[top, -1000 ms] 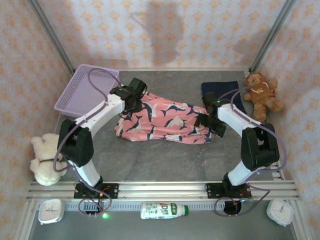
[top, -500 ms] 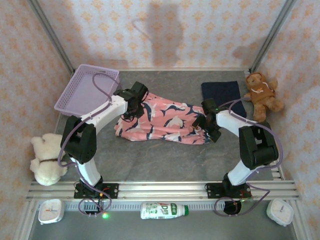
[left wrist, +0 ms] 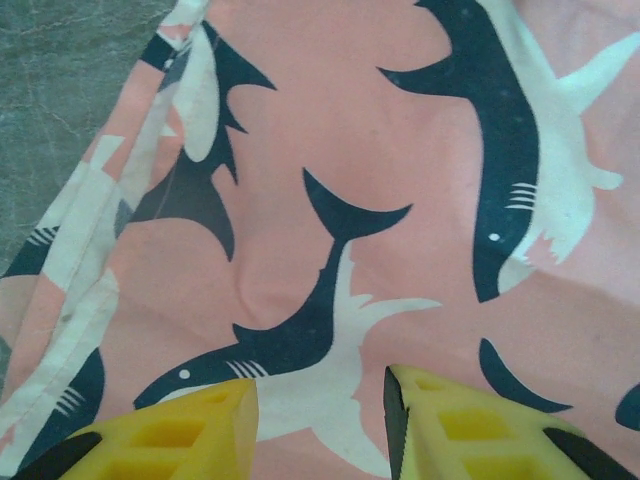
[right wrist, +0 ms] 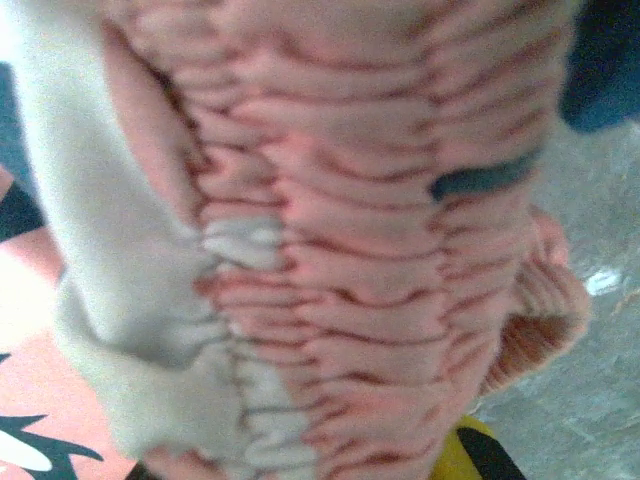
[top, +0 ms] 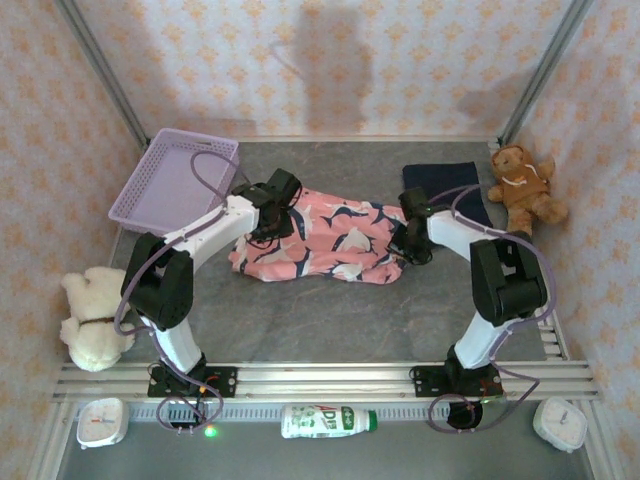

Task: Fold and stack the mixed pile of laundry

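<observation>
Grey stone-look tabletop (top: pixel 330 315) runs from the arms' rail back to a patterned wall. Nearest, in front of the rail, a white bottle (top: pixel 328 420) lies on its side; what it holds cannot be told.

Mid-table, the salmon-pink shark-print garment (top: pixel 330 235) lies spread crosswise between the 2 arms. The left gripper (top: pixel 272 208) is over its left end, and in the wrist view its yellow fingers (left wrist: pixel 190 430) stand apart well above flat cloth with nothing pinched between them. The right gripper (top: pixel 408 243) is at the right end, its jaws brought together on the gathered elastic waistband (right wrist: pixel 380 250), which bunches close against the wrist camera.

The step in hand looks like the first fold of this piece. To do it well, the left gripper should take a firm pinch on its end before either arm lifts. Then both ends should rise level and travel together, so the cloth folds along 1 straight line rather than dragging or twisting. The elastic end is thick and springy, so the grip needs to sit deep.

Farther back, the navy garment (top: pixel 450 182) lies already folded flat at the right rear, near the right arm. At the left rear, the lavender lattice basket (top: pixel 170 185) sits tilted against the wall and holds no laundry.
</observation>
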`<act>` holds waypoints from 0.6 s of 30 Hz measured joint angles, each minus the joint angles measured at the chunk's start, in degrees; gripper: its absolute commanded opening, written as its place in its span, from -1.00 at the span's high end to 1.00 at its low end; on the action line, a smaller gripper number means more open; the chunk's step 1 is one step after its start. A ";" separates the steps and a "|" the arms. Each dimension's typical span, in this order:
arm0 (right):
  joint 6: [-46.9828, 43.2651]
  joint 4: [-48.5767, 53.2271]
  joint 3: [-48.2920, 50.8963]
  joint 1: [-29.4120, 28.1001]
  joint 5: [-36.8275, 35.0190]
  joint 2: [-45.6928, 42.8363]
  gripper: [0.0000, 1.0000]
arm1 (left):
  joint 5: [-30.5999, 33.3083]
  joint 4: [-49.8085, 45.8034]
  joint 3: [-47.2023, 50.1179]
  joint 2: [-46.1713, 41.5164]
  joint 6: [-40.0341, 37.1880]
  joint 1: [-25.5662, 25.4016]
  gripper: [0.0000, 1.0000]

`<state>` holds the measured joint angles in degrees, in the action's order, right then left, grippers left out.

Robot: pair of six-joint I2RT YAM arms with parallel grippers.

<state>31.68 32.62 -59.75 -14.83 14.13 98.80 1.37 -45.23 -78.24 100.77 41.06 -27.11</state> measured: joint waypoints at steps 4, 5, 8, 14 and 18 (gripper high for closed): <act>-7.96 5.99 -7.10 0.00 -2.27 2.10 1.00 | -1.66 0.81 -0.68 0.35 -0.46 -1.81 0.42; -10.03 7.54 -9.62 0.00 -3.10 2.71 1.00 | -2.27 0.92 -1.79 1.18 -0.61 -2.67 0.51; -14.60 10.75 -16.52 0.00 -5.90 4.85 1.00 | -3.98 2.36 -5.51 4.87 -1.20 -5.16 0.98; -21.38 16.02 -26.32 0.00 -12.81 11.45 1.00 | -8.13 2.71 -17.88 19.69 -2.38 -9.31 1.00; -24.76 18.86 -29.55 0.00 -15.17 12.98 1.00 | -9.57 1.70 -27.78 29.90 -2.99 -11.23 1.00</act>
<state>6.92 51.48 -89.30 -14.83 -1.04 111.79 -8.21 -43.53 -106.02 130.67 38.06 -38.35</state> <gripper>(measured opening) 0.075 0.049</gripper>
